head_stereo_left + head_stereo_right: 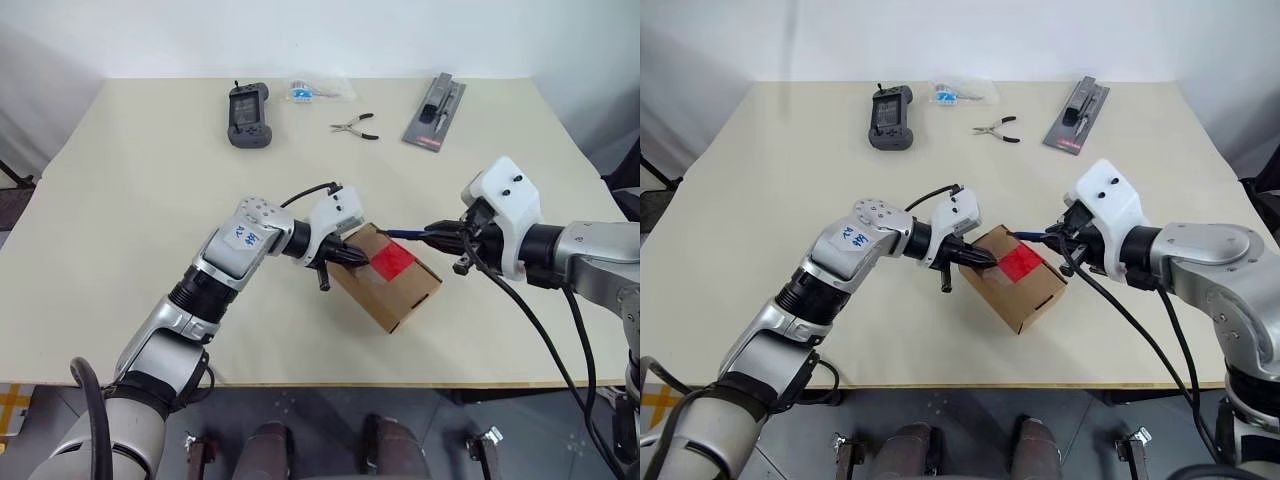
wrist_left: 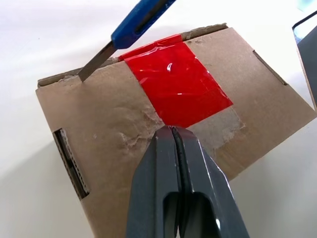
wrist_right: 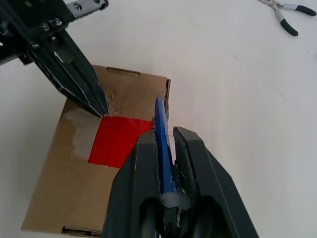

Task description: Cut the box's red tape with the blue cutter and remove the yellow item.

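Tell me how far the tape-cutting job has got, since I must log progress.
Done: the right gripper is shut on the slim blue cutter. In hand: its blade tip sits at the edge of the small brown cardboard box, beside the bright red tape, while the shut left gripper presses on the box top. Left: the tape looks uncut, the flaps are closed, and the yellow item is still to be removed.

Black handheld controller (image 1: pixel 248 114), pliers (image 1: pixel 355 126), grey packaged tool (image 1: pixel 436 112), perhaps a clear bag (image 1: pixel 318 90)

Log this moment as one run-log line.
left gripper: shut, tips pressed on box top | right gripper: shut on blue cutter | blade at box edge beside red tape | tape uncut
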